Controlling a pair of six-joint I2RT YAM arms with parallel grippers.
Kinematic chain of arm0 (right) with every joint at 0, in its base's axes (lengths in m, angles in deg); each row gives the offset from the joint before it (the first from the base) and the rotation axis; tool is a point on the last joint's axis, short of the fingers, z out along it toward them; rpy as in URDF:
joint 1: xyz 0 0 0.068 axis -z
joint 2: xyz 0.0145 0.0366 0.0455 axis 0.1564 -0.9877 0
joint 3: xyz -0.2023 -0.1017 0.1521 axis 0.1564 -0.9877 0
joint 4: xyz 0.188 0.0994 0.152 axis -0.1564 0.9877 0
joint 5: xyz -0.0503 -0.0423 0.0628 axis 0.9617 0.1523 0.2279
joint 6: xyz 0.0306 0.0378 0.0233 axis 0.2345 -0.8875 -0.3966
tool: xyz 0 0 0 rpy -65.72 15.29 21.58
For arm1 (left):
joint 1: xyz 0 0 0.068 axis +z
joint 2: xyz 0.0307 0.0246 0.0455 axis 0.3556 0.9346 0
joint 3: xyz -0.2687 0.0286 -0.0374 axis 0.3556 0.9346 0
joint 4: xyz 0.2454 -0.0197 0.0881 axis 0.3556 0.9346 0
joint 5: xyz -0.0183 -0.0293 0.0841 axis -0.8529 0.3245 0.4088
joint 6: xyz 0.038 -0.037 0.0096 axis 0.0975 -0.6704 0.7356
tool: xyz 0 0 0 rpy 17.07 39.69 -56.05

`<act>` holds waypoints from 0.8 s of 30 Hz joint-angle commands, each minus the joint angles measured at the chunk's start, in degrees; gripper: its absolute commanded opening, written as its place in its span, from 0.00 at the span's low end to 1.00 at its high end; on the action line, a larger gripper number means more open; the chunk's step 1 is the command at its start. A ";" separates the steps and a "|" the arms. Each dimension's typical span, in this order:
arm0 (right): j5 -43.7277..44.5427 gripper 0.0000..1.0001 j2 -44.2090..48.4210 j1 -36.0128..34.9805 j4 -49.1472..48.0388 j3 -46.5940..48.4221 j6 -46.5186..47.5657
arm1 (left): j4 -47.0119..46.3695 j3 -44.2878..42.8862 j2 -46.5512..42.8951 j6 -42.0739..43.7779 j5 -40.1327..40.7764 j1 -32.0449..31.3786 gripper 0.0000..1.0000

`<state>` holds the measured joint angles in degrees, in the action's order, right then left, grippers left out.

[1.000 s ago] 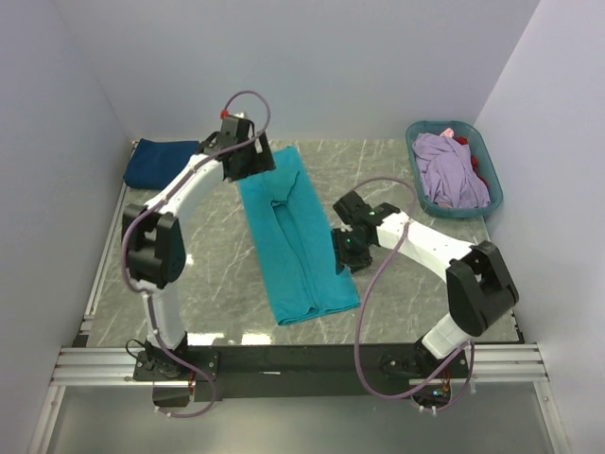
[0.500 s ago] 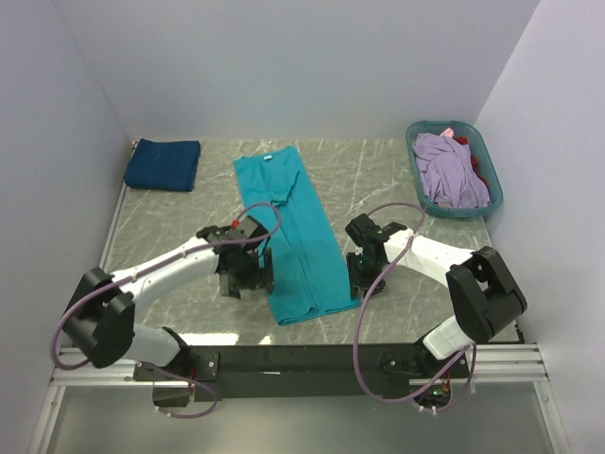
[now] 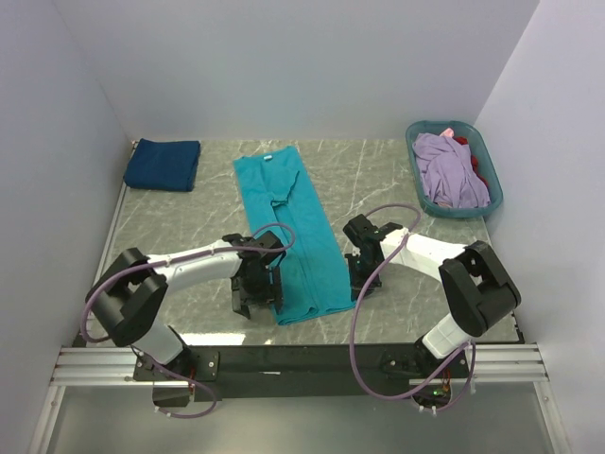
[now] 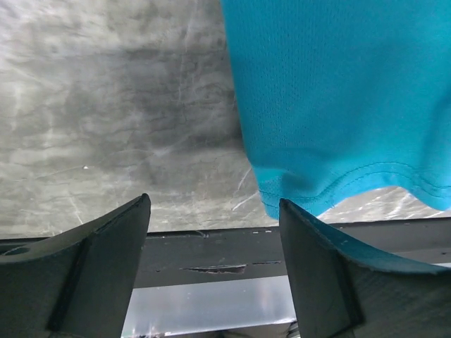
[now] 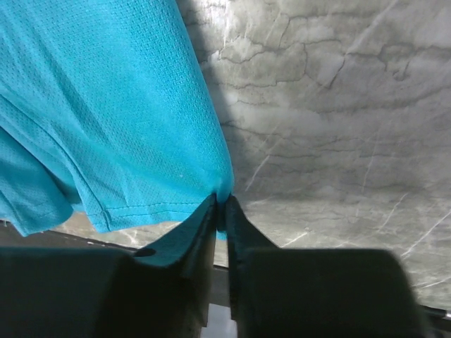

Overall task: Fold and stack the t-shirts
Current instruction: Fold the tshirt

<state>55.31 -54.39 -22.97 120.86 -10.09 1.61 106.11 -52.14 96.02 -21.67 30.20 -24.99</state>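
R pincer (image 5: 220, 202) is pinching nearly shut on the near R corner of the teal t-shirt (image 5: 106, 105), w/ the hem caught btwn its fingers (image 5: 190, 239). L pincer (image 4: 213, 205) is standing wide, holding nothing, w/ the shirt's near L corner lying at its R fingertip. The shirt is running away from both pincers as a long strip, w/ bare grey marble table (image 3: 189, 218) lying either side. A folded navy t-shirt (image 3: 163, 164) is sitting far beyond the L pincer. A basket (image 3: 413, 142) w/ a lavender t-shirt (image 3: 449, 170) is sitting far beyond the R one. Pale walls (image 3: 284, 66) are closing in three sides.
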 commanded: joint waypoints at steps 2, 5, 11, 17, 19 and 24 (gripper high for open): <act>-0.68 0.09 -0.42 0.24 -0.65 0.37 0.36 | -0.36 -3.35 2.56 0.93 -1.65 -1.37 0.76; -0.77 0.05 -0.33 0.15 -0.56 0.55 0.62 | 0.26 -4.06 4.41 1.02 -1.47 -1.72 0.70; -0.77 0.05 -0.24 -0.02 -0.74 0.46 0.89 | 1.58 -6.60 4.41 0.31 -0.42 -2.25 0.66; -1.03 0.05 0.02 0.06 -0.65 0.46 0.97 | 2.19 -8.37 4.76 -0.04 -0.41 -2.52 0.64; -1.04 0.05 -0.16 0.06 -0.56 0.55 0.97 | 1.93 -7.93 6.25 0.22 -1.38 -2.60 0.63; -1.12 0.05 -0.07 0.06 -0.48 0.55 0.98 | 2.45 -9.06 10.46 0.75 -1.74 -4.44 0.57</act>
<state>54.41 -54.39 -22.99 120.83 -10.07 2.20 107.36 -59.01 104.54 -21.32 29.33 -27.99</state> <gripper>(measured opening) 0.055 0.571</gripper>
